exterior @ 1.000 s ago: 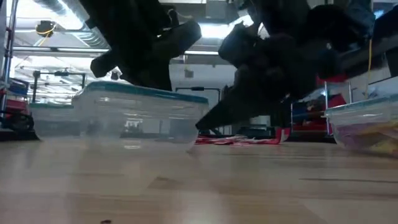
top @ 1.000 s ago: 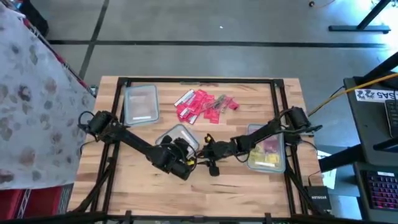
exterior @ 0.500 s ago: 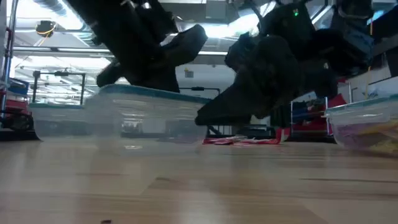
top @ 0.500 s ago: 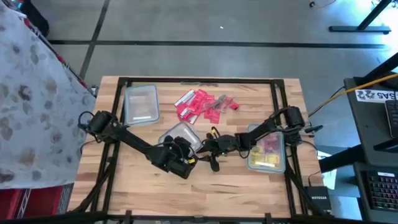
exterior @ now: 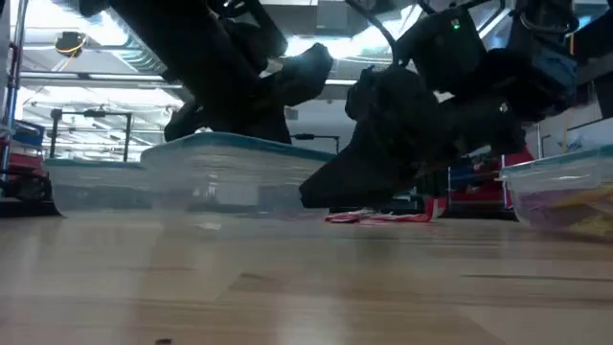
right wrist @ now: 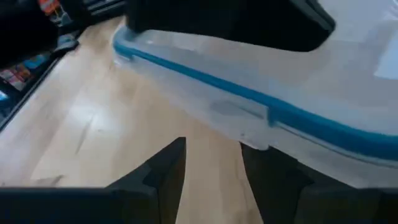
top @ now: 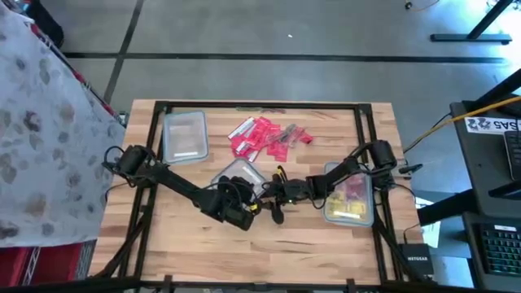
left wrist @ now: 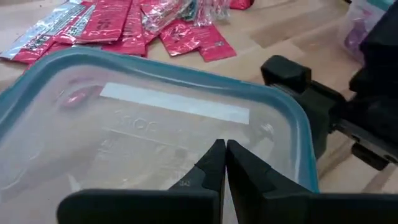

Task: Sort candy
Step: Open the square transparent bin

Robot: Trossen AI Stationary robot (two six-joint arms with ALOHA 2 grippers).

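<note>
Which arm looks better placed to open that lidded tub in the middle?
Probably the right: its open gripper faces the lidded tub's rim, while the left gripper rests shut on top.

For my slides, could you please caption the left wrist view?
Left gripper, shut, over a lidded tub; red candy beyond.

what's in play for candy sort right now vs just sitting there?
In play: candy pile; middle lidded tub; left claw, shut above its lid; right claw, open at its edge.

Sitting: far-left tub; right tub with candy inside.
</note>
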